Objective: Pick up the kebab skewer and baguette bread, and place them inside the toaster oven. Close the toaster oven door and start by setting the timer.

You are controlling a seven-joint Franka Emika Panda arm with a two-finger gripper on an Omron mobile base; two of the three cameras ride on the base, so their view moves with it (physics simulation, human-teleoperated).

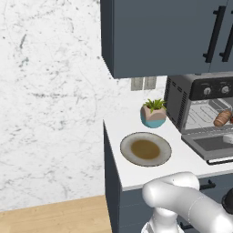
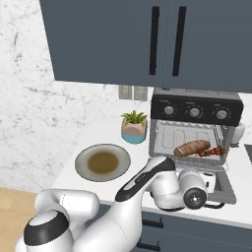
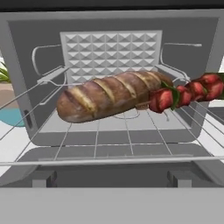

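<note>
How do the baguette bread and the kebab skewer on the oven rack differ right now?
The baguette bread is one thick tan-brown loaf with paler score marks; the kebab skewer is a thin row of small red chunks with green bits. The bread lies left and across the middle of the rack, the skewer to its right, its end reaching the opening's right edge. Both rest on the wire rack inside the toaster oven, meeting end to end.

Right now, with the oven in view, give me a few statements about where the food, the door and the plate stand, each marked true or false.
1. The baguette bread lies on the rack inside the toaster oven. True.
2. The kebab skewer is on the plate. False: it lies on the rack beside the bread.
3. The toaster oven door is shut. False: it hangs open.
4. A potted plant stands left of the oven. True.
</note>
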